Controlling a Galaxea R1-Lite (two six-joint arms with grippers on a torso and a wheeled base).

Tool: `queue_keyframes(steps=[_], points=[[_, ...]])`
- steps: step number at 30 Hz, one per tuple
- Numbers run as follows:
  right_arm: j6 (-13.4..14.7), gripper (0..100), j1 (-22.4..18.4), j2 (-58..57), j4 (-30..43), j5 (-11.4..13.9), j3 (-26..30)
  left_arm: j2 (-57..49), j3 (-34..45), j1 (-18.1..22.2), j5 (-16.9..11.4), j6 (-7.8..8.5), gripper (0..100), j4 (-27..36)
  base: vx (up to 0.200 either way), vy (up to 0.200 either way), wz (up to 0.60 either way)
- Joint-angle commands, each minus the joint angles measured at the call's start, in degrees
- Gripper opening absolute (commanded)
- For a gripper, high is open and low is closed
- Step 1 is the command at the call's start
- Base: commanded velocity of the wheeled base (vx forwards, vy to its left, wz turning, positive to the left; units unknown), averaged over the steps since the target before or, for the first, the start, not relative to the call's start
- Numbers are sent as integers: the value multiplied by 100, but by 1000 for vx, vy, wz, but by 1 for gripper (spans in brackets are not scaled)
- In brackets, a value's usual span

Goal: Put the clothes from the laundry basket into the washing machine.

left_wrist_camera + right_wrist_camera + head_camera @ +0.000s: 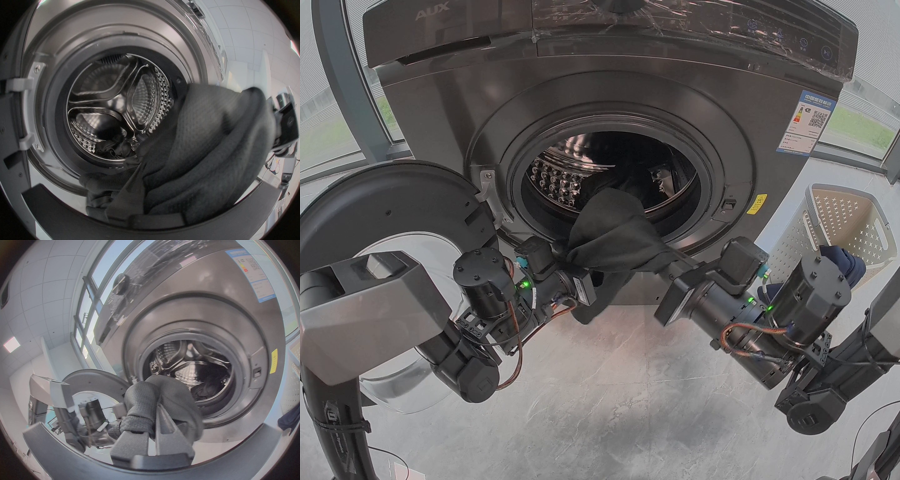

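Now loading, mid-step. Dark garment is held up between both arms at the mouth of the machine. Its upper part lies over the lip and into the drum; a lower flap hangs outside, in front of the machine, above the floor.

Right tool: jaws nearly closed, pinching a thick fold of the garment, cloth bunched between and over the fingers.

Left tool: sits just below the opening on the door side, with cloth draped over it. Its jaws are nearly closed, pinching the cloth.

Door swung fully open to the robot's left, so the opening is unobstructed. A dark bundle lies at the bottom of the drum.

Basket stands to the right of the machine, well apart from the opening, with a blue piece in it. Judgement: the task is part done, with at least one more fetch to come.

Next move, as I read it: open the right tool and draw it back, while the left keeps its grip on the cloth at the lip. Release too near the rim and the flap's weight may drag the cloth back out onto the floor. Once the whole garment is inside, go to the basket for the blue piece.
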Motion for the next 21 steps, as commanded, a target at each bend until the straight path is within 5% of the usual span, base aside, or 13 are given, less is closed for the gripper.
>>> queue_keyframes(steps=[1,7,8,13,21], points=[[-5,0,-427,-59,-8,47,180,-492,254,7,18,-63,0,-4,0,0,0],[-5,0,-357,-24,-8,74,224,-826,587,-54,18,-63,0,-12,0,0,0],[-5,100,-339,-33,-8,74,197,-862,631,-63,18,-63,0,-12,0,0,0],[-23,100,-304,-253,1,91,716,-932,667,-10,44,-71,0,-4,0,0,0],[-181,100,-304,-710,1,856,2808,-1327,1115,-45,220,-203,0,-4,0,0,0]])
